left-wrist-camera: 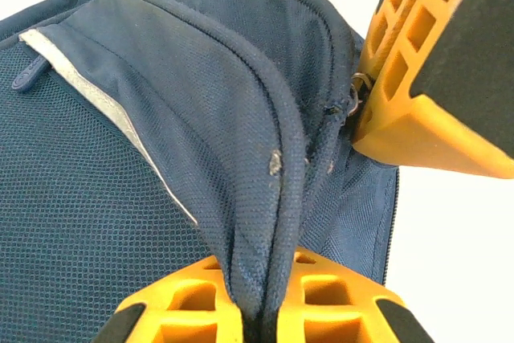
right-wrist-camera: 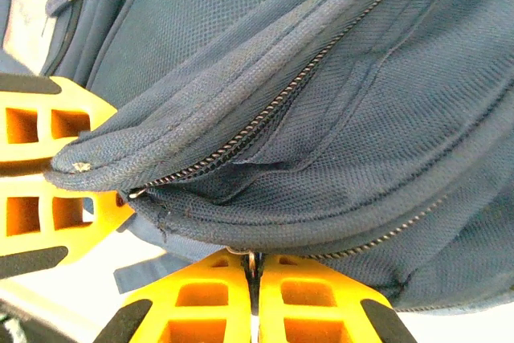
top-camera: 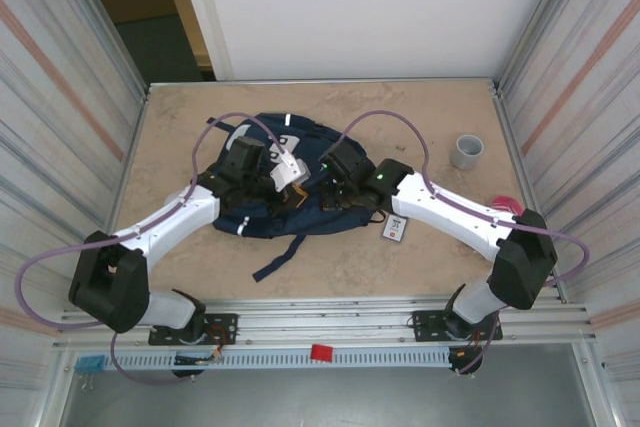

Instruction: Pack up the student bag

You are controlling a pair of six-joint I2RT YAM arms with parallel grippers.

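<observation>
Top external: my arms angle inward over student bag point(top-camera: 255, 219) | left gripper point(left-wrist-camera: 261, 315) clamped on its seam fold | right gripper point(right-wrist-camera: 253, 303) pinching zipper pull point(right-wrist-camera: 250, 261).

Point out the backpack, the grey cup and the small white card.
backpack point(top-camera: 290, 217), top view, its near fabric panel.
grey cup point(top-camera: 466, 155), top view, its outer wall.
small white card point(top-camera: 396, 229), top view, its middle.

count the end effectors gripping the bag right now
2. The left end effector pinches a fold of the student bag; the right end effector is shut on its zipper pull.
</observation>
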